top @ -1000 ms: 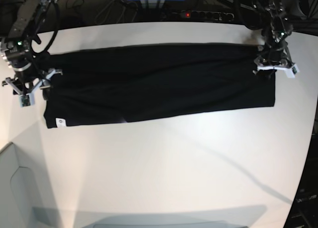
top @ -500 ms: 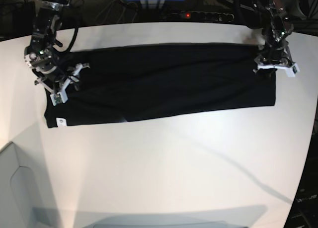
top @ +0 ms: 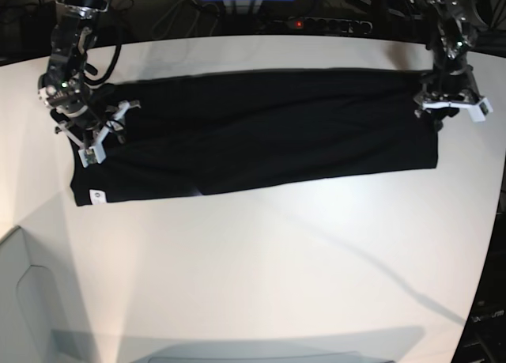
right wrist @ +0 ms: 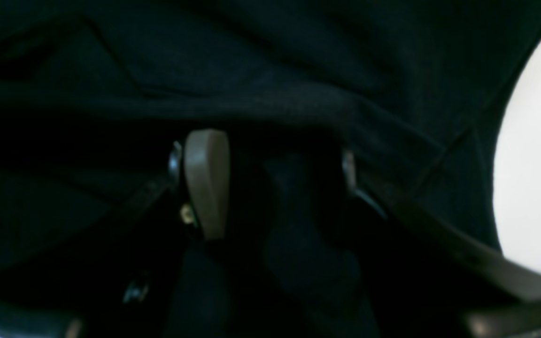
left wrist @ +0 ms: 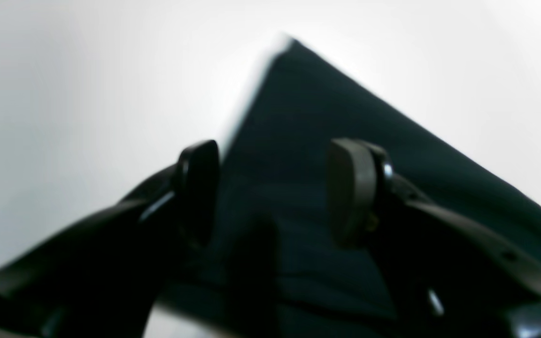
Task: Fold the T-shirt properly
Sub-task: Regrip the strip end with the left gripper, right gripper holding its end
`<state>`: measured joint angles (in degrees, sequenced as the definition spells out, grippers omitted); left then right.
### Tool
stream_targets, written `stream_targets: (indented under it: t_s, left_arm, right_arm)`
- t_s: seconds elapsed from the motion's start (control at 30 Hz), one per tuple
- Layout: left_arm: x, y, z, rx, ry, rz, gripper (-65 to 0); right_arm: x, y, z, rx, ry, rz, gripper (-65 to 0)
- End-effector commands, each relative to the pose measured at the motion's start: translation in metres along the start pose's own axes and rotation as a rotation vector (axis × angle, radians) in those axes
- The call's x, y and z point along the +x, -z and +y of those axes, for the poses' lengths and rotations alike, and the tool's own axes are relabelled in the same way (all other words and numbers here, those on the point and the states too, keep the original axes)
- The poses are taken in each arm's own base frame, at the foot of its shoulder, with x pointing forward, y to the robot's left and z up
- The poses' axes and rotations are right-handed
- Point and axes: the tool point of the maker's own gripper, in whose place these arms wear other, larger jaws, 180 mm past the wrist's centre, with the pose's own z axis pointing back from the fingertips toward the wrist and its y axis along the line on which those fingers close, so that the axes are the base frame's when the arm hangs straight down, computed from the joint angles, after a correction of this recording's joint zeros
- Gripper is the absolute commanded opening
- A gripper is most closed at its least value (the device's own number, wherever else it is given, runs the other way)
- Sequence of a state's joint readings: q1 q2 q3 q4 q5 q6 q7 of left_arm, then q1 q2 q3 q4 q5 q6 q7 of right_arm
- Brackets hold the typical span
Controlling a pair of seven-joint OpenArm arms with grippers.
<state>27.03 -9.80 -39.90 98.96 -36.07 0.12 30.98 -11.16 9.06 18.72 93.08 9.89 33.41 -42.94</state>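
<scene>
A: Currently the T-shirt (top: 253, 134) lies flat on the white surface (top: 277, 276) as a long black band, folded lengthwise, with the small white tag (top: 96, 194) at its front corner on the camera's left.

B: Pincers?

A: Right pincer (top: 93, 134) sits over that left end, jaws spread; its wrist view shows rumpled black cloth between the fingers (right wrist: 206, 183), nothing pinched. Left pincer (top: 449, 106) is at the opposite end, near the far corner. Its wrist view shows one finger (left wrist: 199, 188) over bare surface and the other over cloth, so the jaws straddle the shirt's edge, spread apart.

B: Step in hand?

A: Judgement: both arms are positioning for a grasp at the short ends, ahead of a crosswise fold.

B: Next move calls for?

A: Probably lowering until the fingers reach all the layers, then closing on both ends. Risk: catching only the top layer, which would pull the lengthwise fold open on lifting.
</scene>
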Motion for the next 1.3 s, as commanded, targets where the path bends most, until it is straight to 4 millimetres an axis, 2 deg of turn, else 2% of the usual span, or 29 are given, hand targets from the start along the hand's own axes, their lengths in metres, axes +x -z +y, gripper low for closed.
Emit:
stream_targets:
  t_s: [0.0, 0.23, 0.43, 0.67, 0.87, 0.97, 1.2, 1.27]
  left_arm:
    - [0.012, -0.003, 0.003, 0.004, 0.005, -0.041, -29.5]
    - [0.002, -0.009, 0.008, 0.005, -0.010, -0.014, -19.7]
    - [-0.014, -0.004, 0.012, -0.042, -0.187, 0.036, -19.5]
    - [-0.028, 0.000, 0.005, -0.058, -0.192, 0.076, -19.5]
    - [-0.027, 0.001, 0.002, -0.063, -0.194, 0.075, -19.5]
    - [-0.019, 0.001, 0.001, -0.069, -0.173, 0.062, -19.5]
    - [-0.009, 0.011, 0.014, -0.048, -0.146, 0.060, -19.5]
    - [-0.012, 0.014, 0.017, -0.040, -0.155, 0.069, -19.6]
  right_arm:
    - [-0.003, -0.002, -0.004, -0.006, -0.021, 0.023, -34.8]
    - [-0.003, -0.001, -0.002, -0.004, -0.018, 0.024, -34.8]
    - [-0.003, -0.001, -0.002, -0.003, -0.017, 0.023, -34.8]
    - [-0.005, -0.001, -0.001, -0.001, -0.018, 0.026, -34.8]
    - [-0.007, -0.002, -0.001, -0.001, -0.017, 0.031, -34.8]
    - [-0.007, -0.002, -0.001, -0.001, -0.017, 0.031, -34.8]
    - [-0.006, -0.002, -0.001, -0.002, -0.018, 0.030, -34.8]
    - [-0.006, -0.002, -0.001, -0.002, -0.018, 0.030, -34.8]
